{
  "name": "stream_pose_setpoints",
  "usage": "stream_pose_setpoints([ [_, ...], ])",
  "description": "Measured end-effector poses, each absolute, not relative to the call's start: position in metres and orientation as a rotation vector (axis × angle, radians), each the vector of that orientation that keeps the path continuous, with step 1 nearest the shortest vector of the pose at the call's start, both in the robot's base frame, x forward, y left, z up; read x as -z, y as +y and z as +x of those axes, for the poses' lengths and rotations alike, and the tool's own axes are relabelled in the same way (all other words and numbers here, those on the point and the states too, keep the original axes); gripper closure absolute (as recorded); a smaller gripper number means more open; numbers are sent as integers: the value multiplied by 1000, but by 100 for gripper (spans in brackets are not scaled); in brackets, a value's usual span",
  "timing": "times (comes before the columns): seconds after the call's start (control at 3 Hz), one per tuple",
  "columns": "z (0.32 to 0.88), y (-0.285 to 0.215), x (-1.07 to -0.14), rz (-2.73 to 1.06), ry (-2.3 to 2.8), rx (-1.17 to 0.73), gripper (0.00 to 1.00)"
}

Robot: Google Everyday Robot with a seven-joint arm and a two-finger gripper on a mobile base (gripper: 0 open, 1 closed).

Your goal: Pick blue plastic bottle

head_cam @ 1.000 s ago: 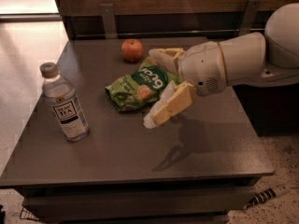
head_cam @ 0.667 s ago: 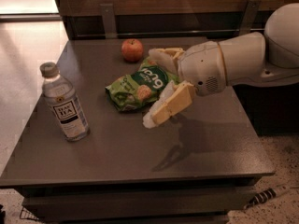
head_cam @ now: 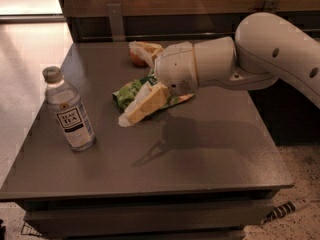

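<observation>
The blue plastic bottle (head_cam: 70,111) looks clear, with a grey-beige cap and a white-and-black "TEA" label. It stands upright at the left of the dark table (head_cam: 210,154). My gripper (head_cam: 127,84) hovers over the table's middle, to the right of the bottle and apart from it. It points left and is open and empty, with one pale finger (head_cam: 145,50) at the back and the other finger (head_cam: 145,104) nearer the front.
A green snack bag (head_cam: 126,94) lies on the table below the gripper, partly hidden by the wrist. A red apple (head_cam: 135,60) sits behind the rear finger, mostly hidden. A wooden wall with metal brackets runs along the back. The floor lies left and right of the table.
The arm and gripper have moved left toward the bottle and now cover the snack bag and the apple. The bottle has not moved.
</observation>
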State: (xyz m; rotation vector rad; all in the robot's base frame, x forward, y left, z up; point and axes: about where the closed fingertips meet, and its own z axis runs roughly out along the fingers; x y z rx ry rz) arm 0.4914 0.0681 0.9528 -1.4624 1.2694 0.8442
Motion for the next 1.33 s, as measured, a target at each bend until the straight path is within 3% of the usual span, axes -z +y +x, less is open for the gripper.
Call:
stream_pose_setpoints([
  [1.33,478,168,-922,-1358,1246,-1092,0],
])
